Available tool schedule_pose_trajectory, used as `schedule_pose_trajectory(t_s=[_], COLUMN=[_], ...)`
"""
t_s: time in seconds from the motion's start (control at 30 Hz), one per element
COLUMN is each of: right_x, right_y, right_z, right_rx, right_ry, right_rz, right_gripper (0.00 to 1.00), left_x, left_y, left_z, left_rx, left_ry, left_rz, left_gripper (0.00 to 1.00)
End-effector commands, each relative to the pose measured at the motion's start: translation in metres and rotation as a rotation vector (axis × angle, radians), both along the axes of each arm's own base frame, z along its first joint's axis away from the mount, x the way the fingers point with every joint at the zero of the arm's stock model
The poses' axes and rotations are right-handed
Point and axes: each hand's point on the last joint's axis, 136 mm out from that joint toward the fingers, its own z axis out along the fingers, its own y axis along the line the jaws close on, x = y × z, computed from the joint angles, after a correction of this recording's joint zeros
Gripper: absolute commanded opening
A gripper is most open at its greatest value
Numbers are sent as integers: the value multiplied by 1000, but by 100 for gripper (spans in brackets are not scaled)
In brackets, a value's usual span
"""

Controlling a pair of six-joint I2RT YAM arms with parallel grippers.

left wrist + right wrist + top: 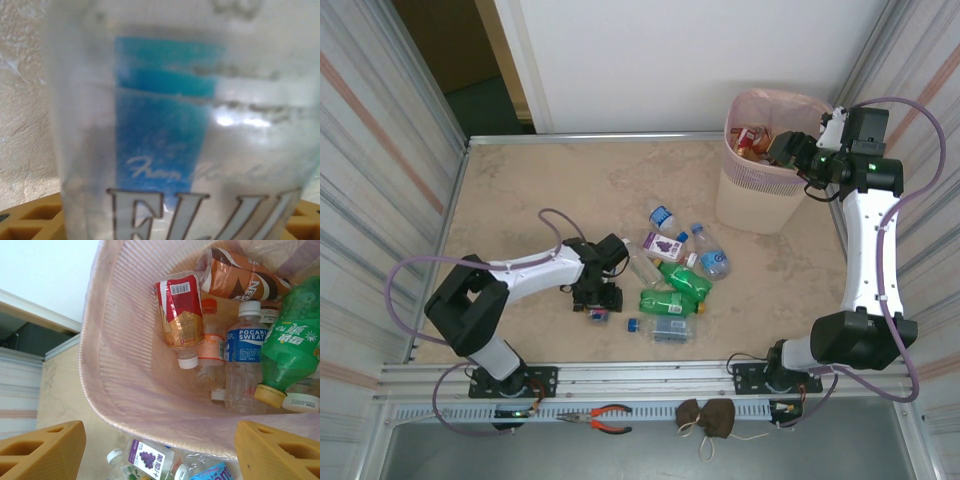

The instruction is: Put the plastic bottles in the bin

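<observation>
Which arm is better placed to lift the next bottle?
Left. The left arm is down at the plastic bottles, one clear bottle close against its jaws; the right arm hangs over the bin, jaws open.

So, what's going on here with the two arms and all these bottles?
The right hand hangs open and empty over the bin, which already holds several plastic bottles. The left hand is down at a clear, blue-labelled bottle on the table; whether it has gripped it is unclear. More bottles lie loose nearby.
</observation>
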Motion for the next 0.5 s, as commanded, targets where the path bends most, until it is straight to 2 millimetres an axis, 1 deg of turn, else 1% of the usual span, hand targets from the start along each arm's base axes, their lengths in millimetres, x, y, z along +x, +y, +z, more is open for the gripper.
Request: schedule_pose_trajectory(t_s=[0.0,0.27,0.37,0.47], right_x=[-12,-14,-15,-17], right_y=[2,3,4,5], right_z=[-4,0,4,8], right_rx=[16,16,20,26], right_ry=[29,17,7,0], right_rz=[5,6,7,9], right_gripper=[77,77,77,77], left_x=[0,5,8,14], left_y=[1,3,3,1], left_z=[2,14,22,35], left_rx=[35,37,24,-7], left_ry=[-4,-51,-84,-132], left_rz=[-33,-39,-39,-46], left_gripper=[61,51,48,48])
